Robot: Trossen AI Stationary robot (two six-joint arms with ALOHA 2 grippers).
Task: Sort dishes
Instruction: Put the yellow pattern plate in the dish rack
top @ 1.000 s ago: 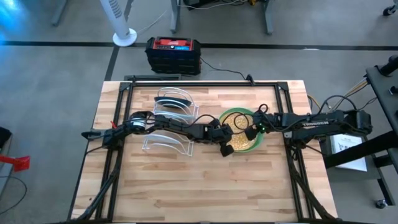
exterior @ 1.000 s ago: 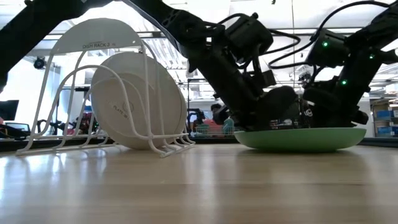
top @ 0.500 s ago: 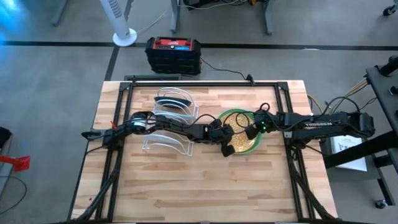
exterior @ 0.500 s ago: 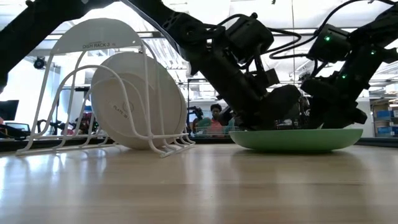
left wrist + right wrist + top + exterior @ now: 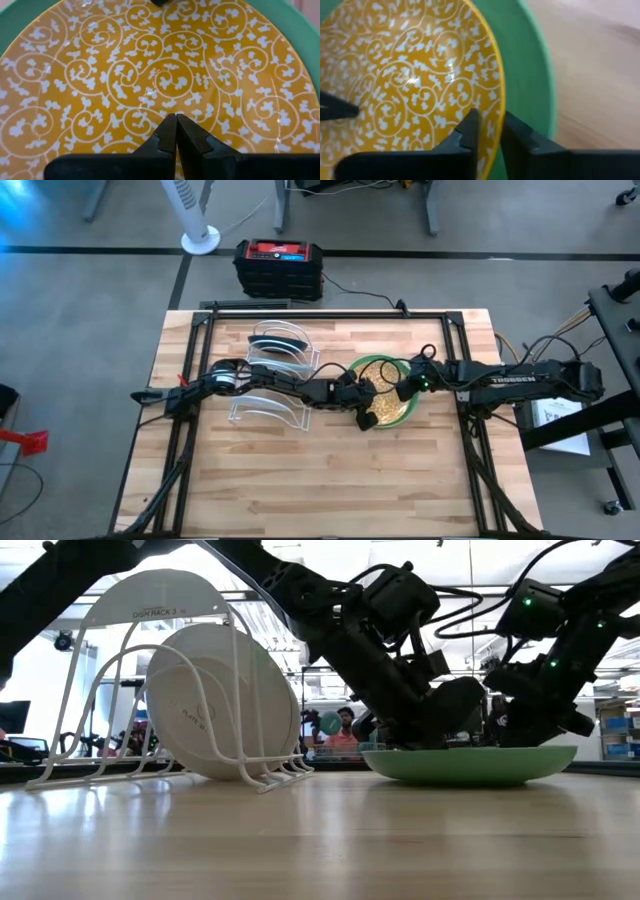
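Right of the middle of the wooden table, lying flat as a stack of two: the light green plate underneath, carrying the yellow patterned plate inside its rim. Reaching across from the left and touching down near the yellow patterned plate's centre with the left gripper, jaws shut tight, fingertips together, gripping nothing. Reaching in from the right and straddling that same plate's edge with the right gripper: one finger lying on the patterned face, the other outside over the green rim, jaws narrow and still closing on the yellow rim between them. Standing left of the stack, near it but apart, the white wire rack, holding on edge the white plate, leaning in its slots, and the dark teal plate toward the rack's far end. Showing beyond the table in the low view, between rack and stack, a person in the room behind.
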